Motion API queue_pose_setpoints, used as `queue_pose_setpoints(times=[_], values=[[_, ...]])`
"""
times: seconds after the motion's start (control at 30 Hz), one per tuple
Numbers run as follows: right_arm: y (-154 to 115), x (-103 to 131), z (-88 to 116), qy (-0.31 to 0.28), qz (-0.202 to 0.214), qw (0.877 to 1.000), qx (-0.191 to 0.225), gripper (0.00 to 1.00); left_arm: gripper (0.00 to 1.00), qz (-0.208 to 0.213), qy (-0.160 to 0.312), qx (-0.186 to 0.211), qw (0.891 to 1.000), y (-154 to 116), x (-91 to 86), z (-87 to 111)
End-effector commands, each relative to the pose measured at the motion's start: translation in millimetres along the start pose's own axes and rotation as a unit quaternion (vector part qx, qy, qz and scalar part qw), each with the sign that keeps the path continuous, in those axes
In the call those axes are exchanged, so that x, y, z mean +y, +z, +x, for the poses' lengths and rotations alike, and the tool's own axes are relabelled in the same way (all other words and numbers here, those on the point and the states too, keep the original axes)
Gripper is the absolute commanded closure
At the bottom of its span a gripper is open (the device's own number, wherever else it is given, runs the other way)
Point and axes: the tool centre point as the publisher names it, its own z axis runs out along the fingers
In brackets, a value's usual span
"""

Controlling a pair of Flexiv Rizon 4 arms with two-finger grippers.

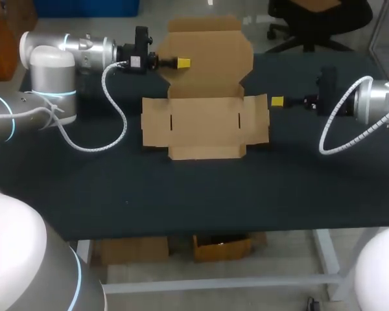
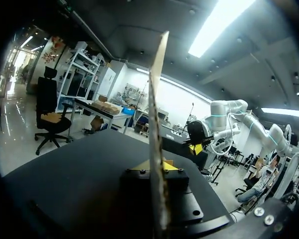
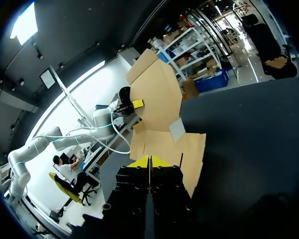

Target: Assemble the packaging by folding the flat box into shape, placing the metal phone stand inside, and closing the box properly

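While the left hand (image 1: 181, 63) grips the box lid (image 1: 211, 61), the right hand (image 1: 277, 102) is closed, empty.

So, flat brown cardboard box (image 1: 205, 126) held up above the black table (image 1: 181, 194). At its 11 o'clock the left gripper (image 1: 183, 63), right gripper (image 1: 277, 102) at 3.

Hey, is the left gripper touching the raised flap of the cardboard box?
Touching. The left wrist view shows the raised flap edge-on, clamped between the yellow tips of the left gripper from both sides.
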Motion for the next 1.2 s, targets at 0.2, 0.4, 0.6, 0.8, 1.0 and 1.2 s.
queue_pose_setpoints(times=[0.2,0.4,0.6,0.8,1.0,1.2], values=[[-1.1,-0.8,1.5,0.000,-0.001,1.000,-0.001,1.00,1.00,0.000,0.000,0.005,1.000,-0.4,-0.1,-3.5],[7.3,-5.8,14.1,-0.034,0.026,0.999,-0.017,1.00,1.00,0.000,0.000,0.005,1.000,-0.4,-0.1,-3.5],[-9.8,-22.8,27.6,-0.079,0.036,0.995,-0.041,1.00,1.00,0.000,0.000,0.005,1.000,-0.4,-0.1,-3.5],[-19.9,-40.8,36.1,-0.111,0.044,0.991,-0.061,1.00,1.00,-0.001,0.006,-0.003,1.000,0.7,-1.0,-2.4],[-21.5,-52.0,38.1,-0.116,0.047,0.990,-0.063,1.00,1.00,0.003,0.036,-0.008,0.999,6.8,-7.9,5.3],[-17.7,-58.9,42.6,-0.125,0.053,0.989,-0.060,1.00,1.00,0.002,0.059,-0.008,0.998,10.7,-16.6,14.7]])
